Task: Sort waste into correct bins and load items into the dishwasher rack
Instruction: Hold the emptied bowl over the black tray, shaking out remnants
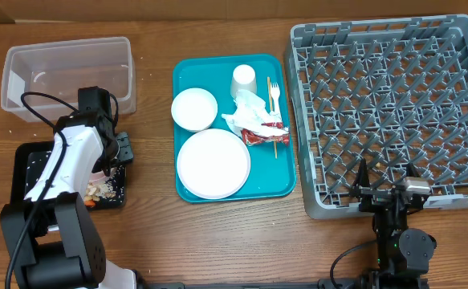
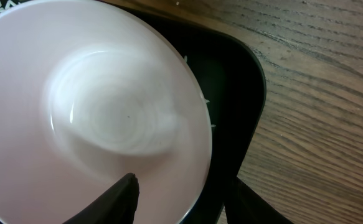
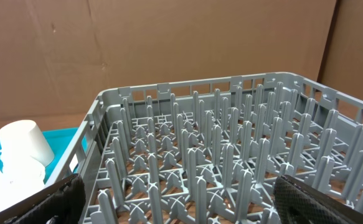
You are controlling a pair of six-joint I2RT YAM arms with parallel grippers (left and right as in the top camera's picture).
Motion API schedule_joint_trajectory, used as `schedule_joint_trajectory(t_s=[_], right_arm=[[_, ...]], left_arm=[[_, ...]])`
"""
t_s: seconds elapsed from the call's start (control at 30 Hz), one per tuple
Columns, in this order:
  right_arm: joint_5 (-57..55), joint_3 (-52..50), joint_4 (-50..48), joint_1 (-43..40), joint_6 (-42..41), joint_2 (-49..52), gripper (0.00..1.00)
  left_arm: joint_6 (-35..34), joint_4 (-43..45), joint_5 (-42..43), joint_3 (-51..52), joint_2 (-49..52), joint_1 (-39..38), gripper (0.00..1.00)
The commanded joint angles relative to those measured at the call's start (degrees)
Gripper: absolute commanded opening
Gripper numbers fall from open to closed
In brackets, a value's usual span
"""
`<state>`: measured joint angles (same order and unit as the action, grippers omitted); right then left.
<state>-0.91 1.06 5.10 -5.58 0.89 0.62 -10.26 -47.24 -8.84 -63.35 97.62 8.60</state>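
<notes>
My left gripper (image 2: 187, 202) is closing on the rim of a small white bowl (image 2: 100, 106), one finger inside and one outside, and the bowl sits in the black tray (image 2: 231, 81). A few rice grains (image 2: 207, 102) lie on that tray. Overhead, food scraps (image 1: 97, 191) lie in the black tray (image 1: 33, 160) beside my left arm, which hides the bowl. The teal tray (image 1: 286, 181) holds a second bowl (image 1: 194, 109), a plate (image 1: 213, 163), a cup (image 1: 244, 81), a fork (image 1: 274, 95), a napkin (image 1: 250, 112), a red wrapper (image 1: 259, 136) and a wooden stick (image 1: 274, 144). My right gripper (image 3: 187, 211) is open and empty at the near edge of the grey rack (image 1: 394, 112).
The clear tub (image 1: 65, 72) stands behind the black tray at the back left. In the right wrist view the rack's pegs (image 3: 231, 155) fill the front, and the cup (image 3: 25, 143) shows at the left. Brown cardboard walls stand behind the table.
</notes>
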Motion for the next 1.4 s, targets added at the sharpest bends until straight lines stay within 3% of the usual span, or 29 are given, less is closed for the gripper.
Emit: schedule_joint_trajectory(t_s=[0.0, 0.6, 0.87, 1.1, 1.37], right_arm=[[-0.50, -0.59, -0.46, -0.13, 0.24, -0.46, 1.00], [-0.50, -0.59, -0.46, -0.13, 0.24, -0.46, 1.00], [-0.50, -0.59, -0.46, -0.13, 0.24, -0.46, 1.00], [-0.52, -0.59, -0.46, -0.13, 0.24, -0.46, 1.00], [-0.52, -0.59, -0.46, -0.13, 0.24, -0.46, 1.00]], left_arm=[[1.07, 0.09, -1.25, 1.62, 0.52, 0.11, 0.47], [-0.04, -0.44, -2.27, 1.77, 0.52, 0.17, 0.43], [-0.02, -0.31, -2.27, 1.81, 0.52, 0.15, 0.27], [-0.04, -0.28, -2.23, 1.77, 0.52, 0.15, 0.05], [-1.01, -1.51, -1.79, -1.38, 0.42, 0.15, 0.04]])
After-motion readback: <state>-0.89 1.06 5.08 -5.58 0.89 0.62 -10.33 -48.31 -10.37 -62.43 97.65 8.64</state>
